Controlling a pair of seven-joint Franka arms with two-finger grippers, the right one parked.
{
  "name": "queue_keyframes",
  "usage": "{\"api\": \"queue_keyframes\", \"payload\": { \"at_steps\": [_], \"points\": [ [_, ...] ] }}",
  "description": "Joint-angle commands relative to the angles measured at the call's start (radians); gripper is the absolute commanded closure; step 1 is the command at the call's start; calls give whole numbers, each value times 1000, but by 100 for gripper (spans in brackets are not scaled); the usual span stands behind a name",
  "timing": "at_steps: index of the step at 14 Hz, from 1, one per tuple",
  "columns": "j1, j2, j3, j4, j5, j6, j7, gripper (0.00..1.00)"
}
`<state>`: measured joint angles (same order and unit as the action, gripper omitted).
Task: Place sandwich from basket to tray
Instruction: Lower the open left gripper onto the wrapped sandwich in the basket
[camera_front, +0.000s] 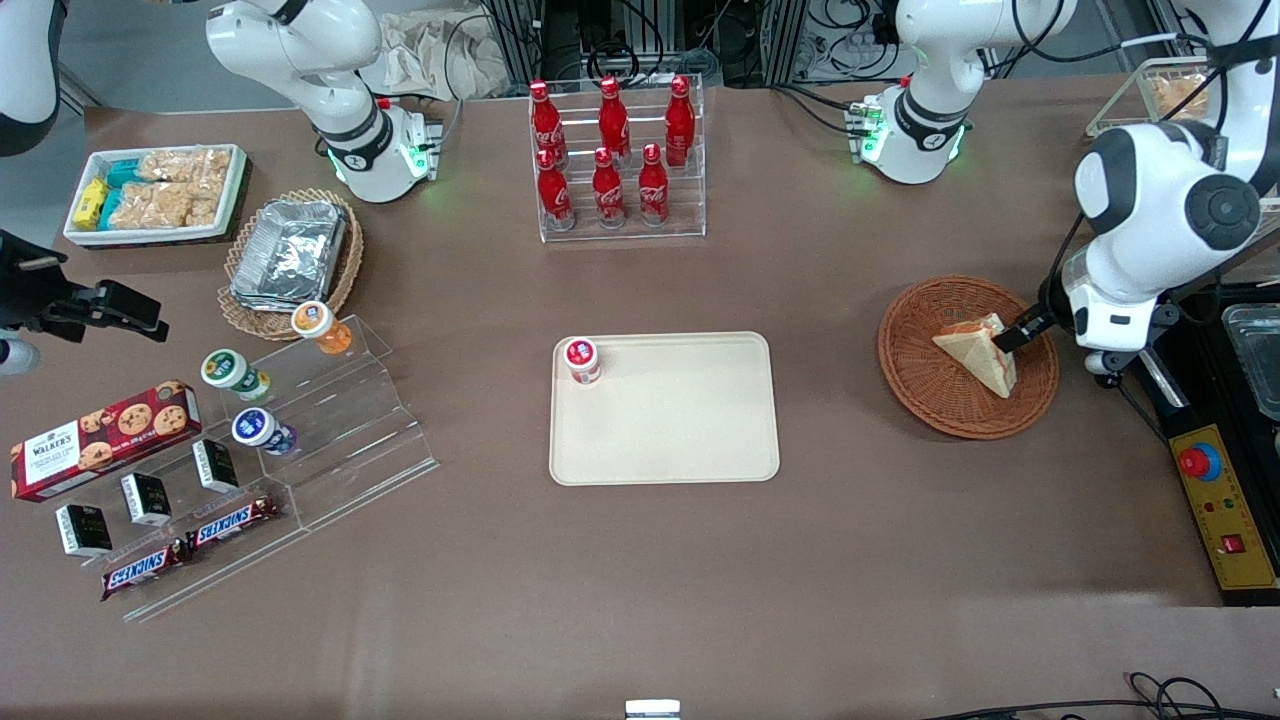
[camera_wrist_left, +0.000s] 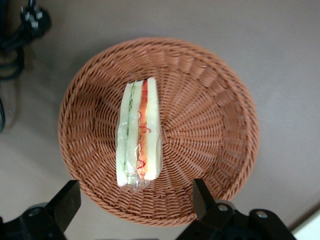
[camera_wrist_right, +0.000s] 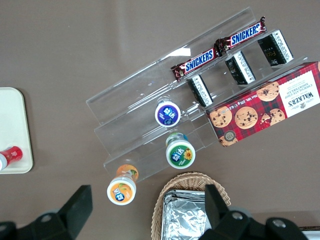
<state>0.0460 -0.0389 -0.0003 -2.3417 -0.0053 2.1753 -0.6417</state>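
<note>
The sandwich (camera_front: 980, 350) (camera_wrist_left: 139, 135), a wedge of white bread with orange-red and green filling in clear film, stands on edge in the round reddish-brown wicker basket (camera_front: 940, 400) (camera_wrist_left: 210, 115). My gripper (camera_front: 1012, 336) (camera_wrist_left: 135, 200) hovers open well above the basket, over the rim at the sandwich's end. Its dark fingers (camera_wrist_left: 202, 197) stand wide apart with nothing between them. The cream tray (camera_front: 680, 420) lies flat mid-table, toward the parked arm's end from the basket, with a small red-lidded cup (camera_front: 582, 360) in one corner.
A clear rack of red cola bottles (camera_front: 615, 160) stands farther from the front camera than the tray. A yellow control box with a red button (camera_front: 1215, 500) sits at the working arm's table edge. Acrylic steps with cups and snack bars (camera_front: 270, 440) lie toward the parked arm's end.
</note>
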Motion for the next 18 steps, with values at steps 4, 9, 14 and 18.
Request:
{"api": "queue_keyframes", "payload": {
  "at_steps": [4,9,14,18],
  "points": [
    [-8,125,-4,-10,-8,98,-188,0],
    [-3,198,-3,-8,-10,106,-232,0],
    [-3,267,-3,-4,-7,190,-236,5],
    [-3,257,-3,-2,-7,184,-237,64]
  ]
}}
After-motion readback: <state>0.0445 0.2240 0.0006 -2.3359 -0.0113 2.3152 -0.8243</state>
